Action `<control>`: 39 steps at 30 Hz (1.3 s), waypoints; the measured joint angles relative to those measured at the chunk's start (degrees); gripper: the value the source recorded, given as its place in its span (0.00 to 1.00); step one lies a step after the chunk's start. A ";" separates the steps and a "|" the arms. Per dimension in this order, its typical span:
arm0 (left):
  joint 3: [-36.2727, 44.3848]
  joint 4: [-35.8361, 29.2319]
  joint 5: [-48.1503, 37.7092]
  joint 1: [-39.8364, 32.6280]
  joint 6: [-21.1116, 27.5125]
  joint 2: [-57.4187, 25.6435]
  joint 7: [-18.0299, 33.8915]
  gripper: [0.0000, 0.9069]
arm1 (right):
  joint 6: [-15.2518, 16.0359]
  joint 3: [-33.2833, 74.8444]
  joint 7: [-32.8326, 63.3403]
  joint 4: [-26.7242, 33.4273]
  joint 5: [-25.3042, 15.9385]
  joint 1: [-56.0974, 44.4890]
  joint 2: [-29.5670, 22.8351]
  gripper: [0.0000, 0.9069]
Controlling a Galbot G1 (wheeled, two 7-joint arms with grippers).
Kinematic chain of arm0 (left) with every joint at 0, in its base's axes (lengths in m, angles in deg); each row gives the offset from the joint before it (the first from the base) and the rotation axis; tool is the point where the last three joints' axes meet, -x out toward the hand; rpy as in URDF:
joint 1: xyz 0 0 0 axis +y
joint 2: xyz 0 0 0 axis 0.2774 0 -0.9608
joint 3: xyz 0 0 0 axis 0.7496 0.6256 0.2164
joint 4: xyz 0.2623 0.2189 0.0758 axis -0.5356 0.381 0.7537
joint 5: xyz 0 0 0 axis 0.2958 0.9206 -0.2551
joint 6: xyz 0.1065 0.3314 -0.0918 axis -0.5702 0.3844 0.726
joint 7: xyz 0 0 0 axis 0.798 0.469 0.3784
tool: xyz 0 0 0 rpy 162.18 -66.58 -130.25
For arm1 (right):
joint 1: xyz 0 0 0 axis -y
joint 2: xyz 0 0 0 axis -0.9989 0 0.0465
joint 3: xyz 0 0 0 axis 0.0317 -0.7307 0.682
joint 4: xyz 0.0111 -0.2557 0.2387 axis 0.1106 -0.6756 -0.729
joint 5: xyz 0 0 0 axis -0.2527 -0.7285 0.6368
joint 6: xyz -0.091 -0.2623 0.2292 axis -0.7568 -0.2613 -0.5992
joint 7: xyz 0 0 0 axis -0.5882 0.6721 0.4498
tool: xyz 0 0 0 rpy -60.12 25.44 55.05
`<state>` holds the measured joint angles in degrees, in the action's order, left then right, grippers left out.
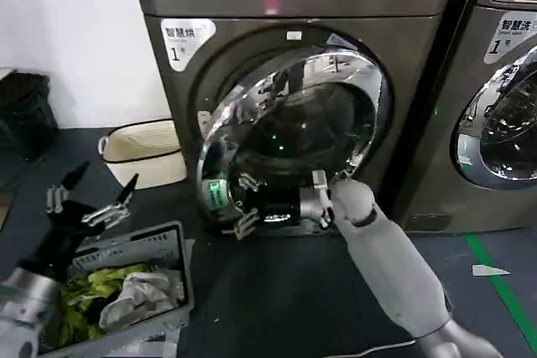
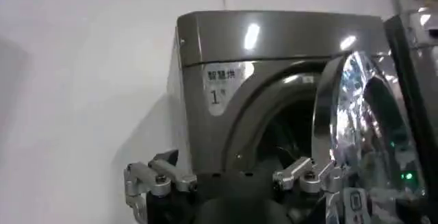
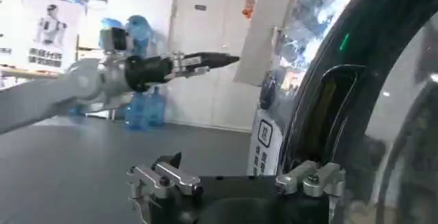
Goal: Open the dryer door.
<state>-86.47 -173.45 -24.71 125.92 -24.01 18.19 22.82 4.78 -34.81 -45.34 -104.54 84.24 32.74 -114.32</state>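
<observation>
Two grippers are in play, but only the right gripper (image 1: 239, 204) is at the work: its fingers are spread apart, one fingertip up against the lower chrome edge of the dryer door (image 1: 289, 136), the other hanging just below the rim, so it seems to hook the edge rather than pinch it. From there the door rises up and to the robot's right, already swung partly off the dark grey-brown dryer (image 1: 294, 6), its free edge on the robot's left and its hinge side on the right. The next pull should therefore probably sweep that left edge further outward. The left gripper (image 1: 92, 199) hovers well apart, fingers splayed, above the laundry basket (image 1: 172, 245).
</observation>
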 joint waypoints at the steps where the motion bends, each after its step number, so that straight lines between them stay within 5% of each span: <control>1: 0.20 0.29 -0.32 -0.19 -0.33 -0.22 -0.16 1.00 | -0.32 0.17 -0.48 -0.28 0.00 -0.28 0.33 1.00; 39: 10.38 5.84 -7.92 -7.79 0.05 -10.03 -1.29 1.00 | -2.76 9.81 -10.35 -11.68 5.74 -13.52 11.59 1.00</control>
<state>-76.08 -167.62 -32.63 118.13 -23.95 8.16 21.53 2.02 -25.00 -55.69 -116.22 89.98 19.22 -102.73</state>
